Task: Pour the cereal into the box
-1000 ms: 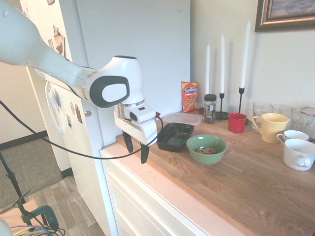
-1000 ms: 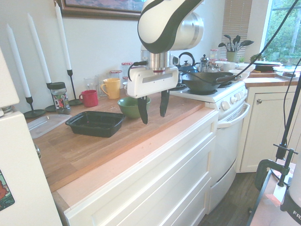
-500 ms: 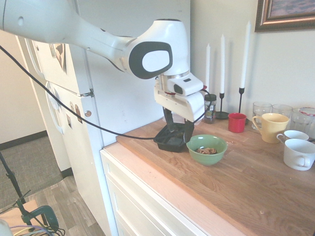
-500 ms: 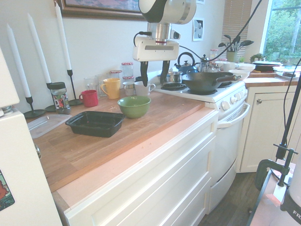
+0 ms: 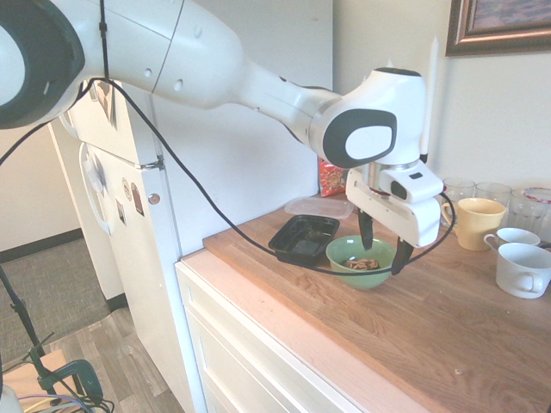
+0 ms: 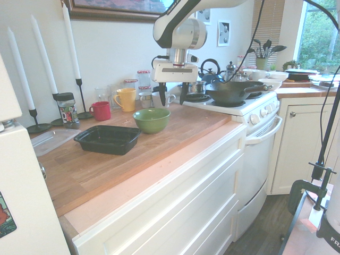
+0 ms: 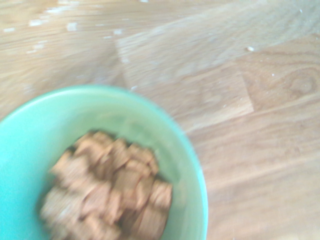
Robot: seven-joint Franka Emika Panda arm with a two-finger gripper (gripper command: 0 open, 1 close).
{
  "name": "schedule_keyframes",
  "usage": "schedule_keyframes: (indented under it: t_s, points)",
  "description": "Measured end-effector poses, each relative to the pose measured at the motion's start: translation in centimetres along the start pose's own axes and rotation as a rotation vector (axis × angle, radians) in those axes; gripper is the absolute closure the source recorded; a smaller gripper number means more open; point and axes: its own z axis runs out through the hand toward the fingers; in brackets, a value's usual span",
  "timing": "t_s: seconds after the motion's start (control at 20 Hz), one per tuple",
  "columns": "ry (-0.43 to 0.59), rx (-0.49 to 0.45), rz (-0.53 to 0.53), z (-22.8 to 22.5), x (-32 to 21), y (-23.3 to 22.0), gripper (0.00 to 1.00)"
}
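The cereal [image 5: 362, 264] is a small heap of tan pieces lying in a green bowl [image 5: 348, 255] on the wooden counter. In the wrist view the cereal [image 7: 107, 195] fills the bowl [image 7: 192, 165] bottom, blurred. The box [image 5: 303, 238] is a shallow black tray, empty, just beside the bowl on the fridge side. In the second exterior view the box [image 6: 108, 139] lies left of the bowl [image 6: 152, 120]. My gripper [image 5: 383, 248] hangs open above the bowl's rim on the side toward the mugs, holding nothing. From the other side the gripper [image 6: 171, 94] stands above and behind the bowl.
A clear container [image 5: 318, 206] and an orange snack bag [image 5: 330, 176] sit behind the box. A yellow mug [image 5: 472, 222], white mugs [image 5: 523, 268] and glasses stand right of the bowl. Candlesticks line the wall. A stove with a wok [image 6: 234, 91] adjoins the counter.
The arm has swung from the counter's front edge by the box, across it, to above the bowl's far rim. The gripper stayed open throughout.
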Motion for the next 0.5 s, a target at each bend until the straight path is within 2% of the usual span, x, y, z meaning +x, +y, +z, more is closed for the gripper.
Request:
schedule_keyframes:
  t_s: [0.35,0.4,0.5]
  points:
    - [-0.034,-0.009,0.009,4.9,1.2,-0.6,0.0]
    - [-0.036,-0.01,0.004,5.5,1.3,-0.5,1.0]
    - [-0.041,-0.014,-0.001,6.2,1.5,-0.3,1.0]
